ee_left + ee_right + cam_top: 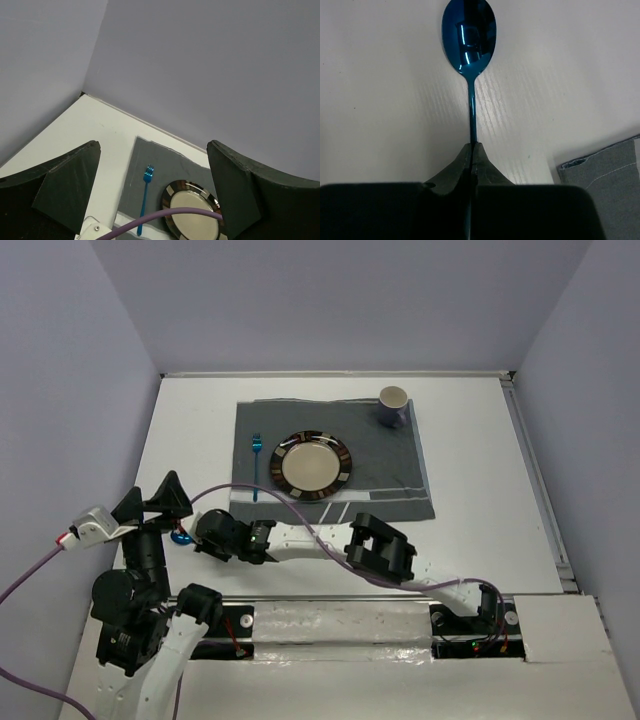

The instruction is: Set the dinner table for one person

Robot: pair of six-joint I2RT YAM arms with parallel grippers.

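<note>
One spoon point(469, 35) (blue) pinched by right gripper point(471, 148), beside placemat point(607, 190).

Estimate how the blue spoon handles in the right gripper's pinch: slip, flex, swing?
Likely slippery: the blue spoon is glossy and mirror-like. Probably stiff, since its thin handle runs straight. The right gripper pinches the handle far from the bowl, so it may pivot when lifted.

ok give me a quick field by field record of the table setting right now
dinner table: white, holds a dark grey placemat
plate: middle of placemat
fork: blue, on placemat, left of plate
mug: placemat's far right corner
spoon: blue, over bare table off the mat, handle in right jaws
left gripper: jaws open, empty
right gripper: jaws shut on spoon handle
</note>
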